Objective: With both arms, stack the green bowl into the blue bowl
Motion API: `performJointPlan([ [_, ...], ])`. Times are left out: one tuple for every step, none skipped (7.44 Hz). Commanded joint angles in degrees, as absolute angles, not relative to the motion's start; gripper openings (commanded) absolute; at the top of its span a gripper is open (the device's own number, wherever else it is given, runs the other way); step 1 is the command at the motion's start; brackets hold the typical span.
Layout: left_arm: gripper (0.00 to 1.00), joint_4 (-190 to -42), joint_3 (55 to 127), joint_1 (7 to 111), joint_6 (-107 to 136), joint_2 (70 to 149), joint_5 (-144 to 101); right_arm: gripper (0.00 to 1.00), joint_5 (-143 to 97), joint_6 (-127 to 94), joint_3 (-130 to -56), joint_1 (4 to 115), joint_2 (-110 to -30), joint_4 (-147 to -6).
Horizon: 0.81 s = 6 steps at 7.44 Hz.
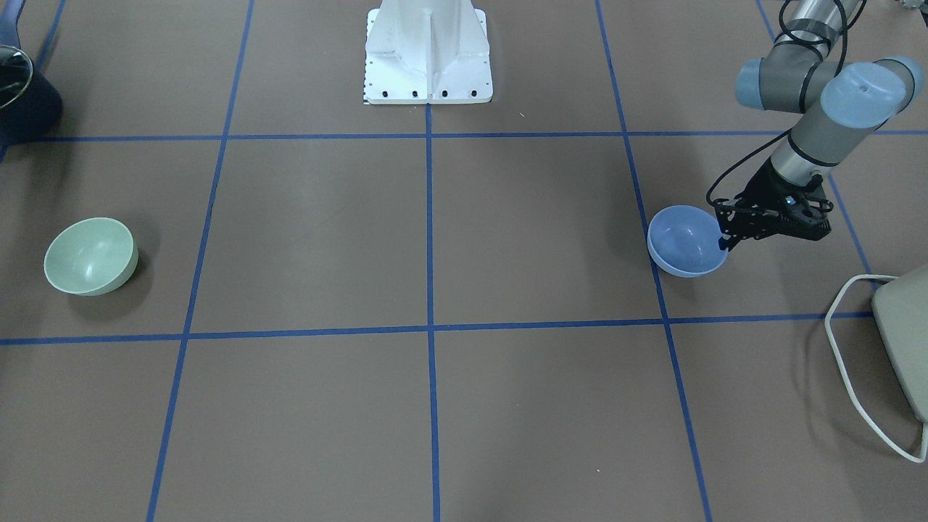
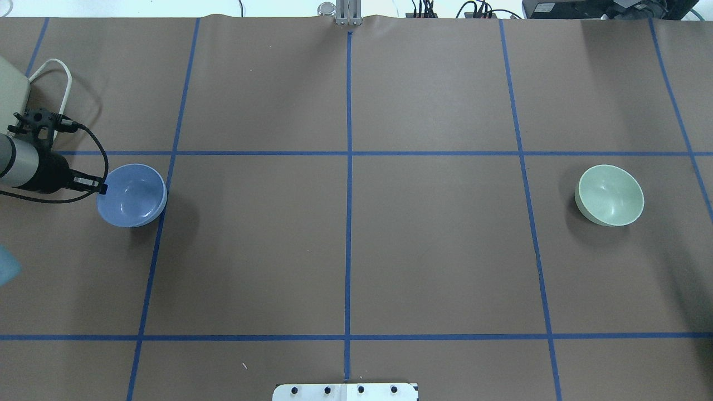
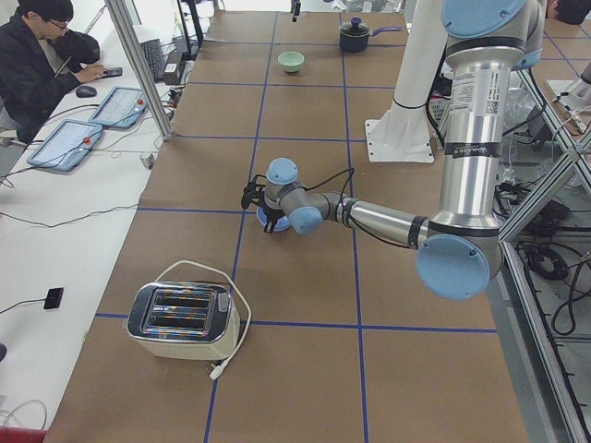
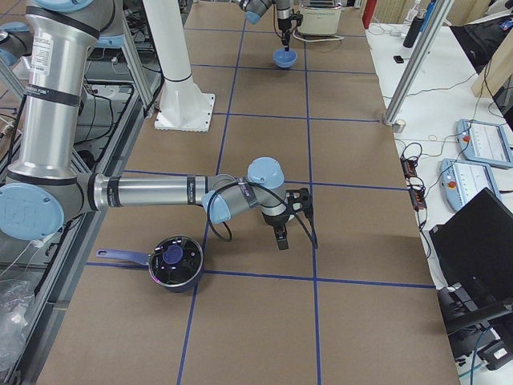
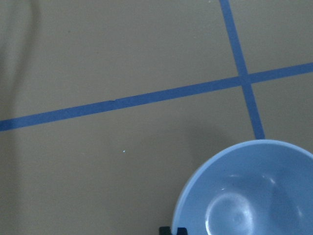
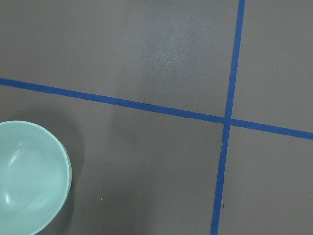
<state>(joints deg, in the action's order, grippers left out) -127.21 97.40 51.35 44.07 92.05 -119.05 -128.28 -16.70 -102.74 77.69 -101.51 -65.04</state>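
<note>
- Blurred and closest to the overhead lens, a light-blue joint cap (image 2: 6, 270) of the left arm (image 2: 22, 167) filled the far left edge.
- Left fingers (image 2: 101, 188) stood narrow at the left-hand rim of the blue bowl (image 2: 133, 195) and appeared to pinch it, one tip inside and one outside. Whether the bowl had cleared the table (image 2: 434, 250) could not be told.
- That blue bowl sat mouth up beside a tape line on the table's left side, well apart from its partner.
- Judged by their look, both bowls were light, stiff plastic with smooth walls that would likely slip under a squeeze from the sides. The thin rim offered the surest hold, though a one-sided pinch could let a bowl tip.
- White and bolted down, the base plate (image 2: 345, 392) marked the middle of the table's near edge.
- Mouth up and untouched, the green bowl (image 2: 610, 195) stood alone on the right side.
- Right fingers (image 4: 280, 239) pointed down over the table with the green bowl in a corner of their wrist camera's view. How wide they stood could not be told.
</note>
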Motion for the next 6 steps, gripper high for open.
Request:
performJointPlan([
  [0.00, -118.55, 100.88, 51.33, 44.91, 97.34, -119.27, 1.00, -128.32, -16.61, -102.74, 77.70, -101.51, -65.04],
  [0.00, -108.99, 103.68, 51.33, 45.52, 102.78, -119.09, 1.00, -128.41, -16.26, -102.74, 77.70, -101.51, -64.95],
  [0.00, -102.63, 104.23, 49.07, 50.92, 109.27, -118.57, 1.00, -128.41, -16.17, -102.74, 77.70, -101.43, -64.95],
  [0.00, -98.83, 103.63, 43.13, 56.46, 115.17, -117.43, 1.00, -128.50, -16.17, -102.74, 77.70, -101.43, -64.95],
  [0.00, -94.87, 102.40, 37.67, 62.26, 121.49, -112.11, 1.00, -128.50, -16.17, -102.74, 77.70, -101.34, -64.95],
  [0.00, -92.83, 99.52, 33.79, 66.40, 126.95, -110.32, 1.00, -128.50, -16.43, -102.57, 77.70, -101.42, -64.08],
])
